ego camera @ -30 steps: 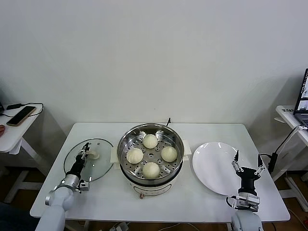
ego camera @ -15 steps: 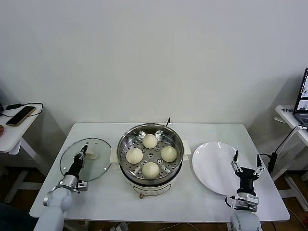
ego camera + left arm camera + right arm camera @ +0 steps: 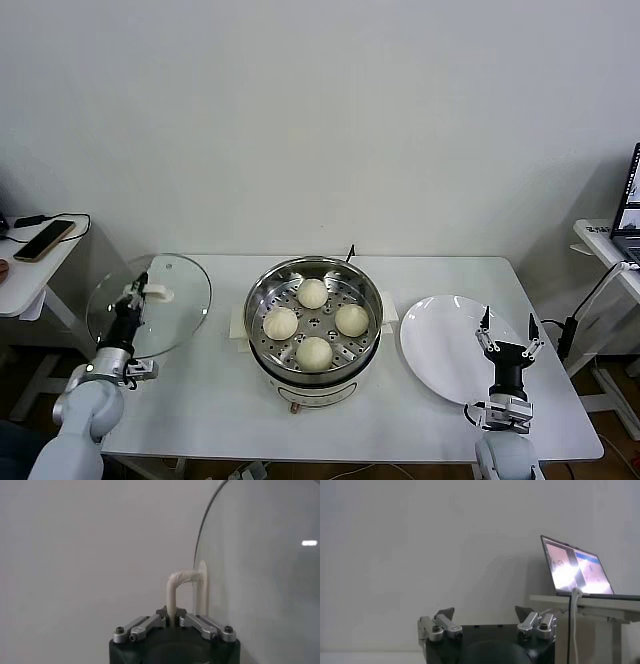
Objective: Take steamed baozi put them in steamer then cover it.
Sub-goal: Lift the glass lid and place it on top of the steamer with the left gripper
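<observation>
The steamer point(image 3: 262, 345) stands at the table's middle, uncovered. Several baozi point(image 3: 314, 353) lie on its perforated tray. My left gripper point(image 3: 135, 291) is shut on the cream handle point(image 3: 153, 292) of the glass cover point(image 3: 150, 306) and holds it lifted and tilted above the table's left end, left of the steamer. In the left wrist view the jaws clamp the handle's stem point(image 3: 171, 597) and the cover's glass point(image 3: 260, 575) stands beside it. My right gripper point(image 3: 507, 332) is open and empty, pointing up at the table's right front, by the plate.
A white plate point(image 3: 445, 340) lies bare right of the steamer. A side table with a phone point(image 3: 43, 240) stands at the far left. A laptop point(image 3: 575, 572) sits on a desk at the far right, with a cable hanging by the table's right edge.
My left gripper has lifted the cover off the table and carried it up and to the left, tilting it. The right gripper has stayed in place.
</observation>
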